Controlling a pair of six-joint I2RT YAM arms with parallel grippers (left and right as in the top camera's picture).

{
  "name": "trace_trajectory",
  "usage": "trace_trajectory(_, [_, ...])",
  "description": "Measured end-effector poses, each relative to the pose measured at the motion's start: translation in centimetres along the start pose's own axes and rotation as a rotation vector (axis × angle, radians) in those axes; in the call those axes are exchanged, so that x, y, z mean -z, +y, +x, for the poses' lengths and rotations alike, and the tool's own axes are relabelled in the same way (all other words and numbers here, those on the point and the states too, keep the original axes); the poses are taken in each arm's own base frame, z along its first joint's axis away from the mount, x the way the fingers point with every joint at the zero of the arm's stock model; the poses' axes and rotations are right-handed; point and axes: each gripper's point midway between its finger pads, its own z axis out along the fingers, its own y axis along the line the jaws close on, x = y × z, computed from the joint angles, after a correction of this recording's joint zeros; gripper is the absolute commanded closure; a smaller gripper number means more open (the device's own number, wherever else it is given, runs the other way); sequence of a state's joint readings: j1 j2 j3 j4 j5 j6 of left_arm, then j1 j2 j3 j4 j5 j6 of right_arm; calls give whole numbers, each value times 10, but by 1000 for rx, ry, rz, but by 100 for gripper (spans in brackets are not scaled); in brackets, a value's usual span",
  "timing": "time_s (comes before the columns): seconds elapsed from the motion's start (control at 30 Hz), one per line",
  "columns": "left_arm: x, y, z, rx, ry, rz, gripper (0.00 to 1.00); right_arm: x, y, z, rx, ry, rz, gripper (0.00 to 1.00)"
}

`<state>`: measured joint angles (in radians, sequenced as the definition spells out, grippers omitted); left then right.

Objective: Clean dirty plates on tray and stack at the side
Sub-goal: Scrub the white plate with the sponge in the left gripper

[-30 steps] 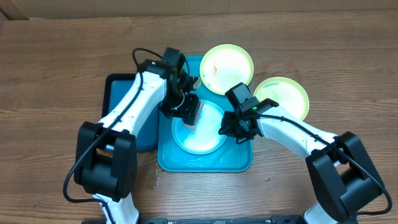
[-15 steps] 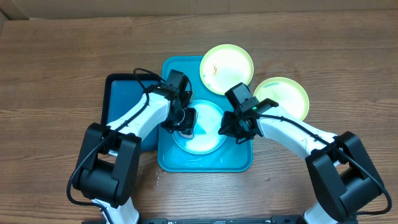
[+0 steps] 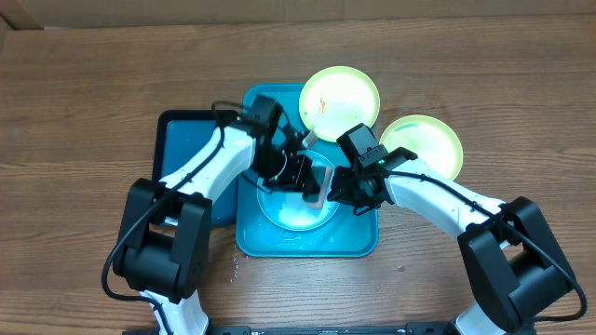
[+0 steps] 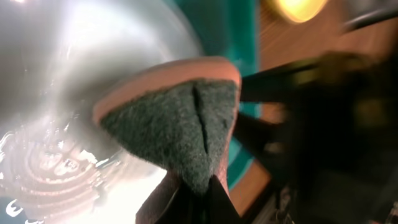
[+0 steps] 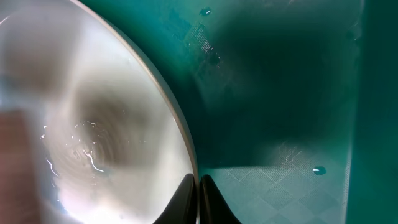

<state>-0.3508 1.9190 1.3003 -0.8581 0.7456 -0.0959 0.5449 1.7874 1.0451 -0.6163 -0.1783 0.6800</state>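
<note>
On the tray (image 3: 358, 244): blue plate (image 3: 291, 214), wet.
Left claw (image 4: 198, 202): clenched on sponge (image 4: 180, 124) over the plate.
Right claw (image 5: 196, 198): pinching the plate's right rim.

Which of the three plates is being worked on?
The light-blue-rimmed plate in the turquoise tray: left gripper holds a sponge over it, right gripper pinches its rim. The lime-green plates lie untouched.
</note>
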Motion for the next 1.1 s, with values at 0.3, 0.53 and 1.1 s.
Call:
trace_trajectory(0.3, [24, 43, -4, 59, -6, -338, 96, 0, 0, 0, 0, 0, -1, 96])
trace_trajectory(0.53, [21, 87, 5, 156, -41, -516, 96, 0, 0, 0, 0, -1, -2, 96])
trace_trajectory(1.1, [-16, 53, 23, 133, -22, -197, 96, -1, 0, 0, 0, -2, 0, 96])
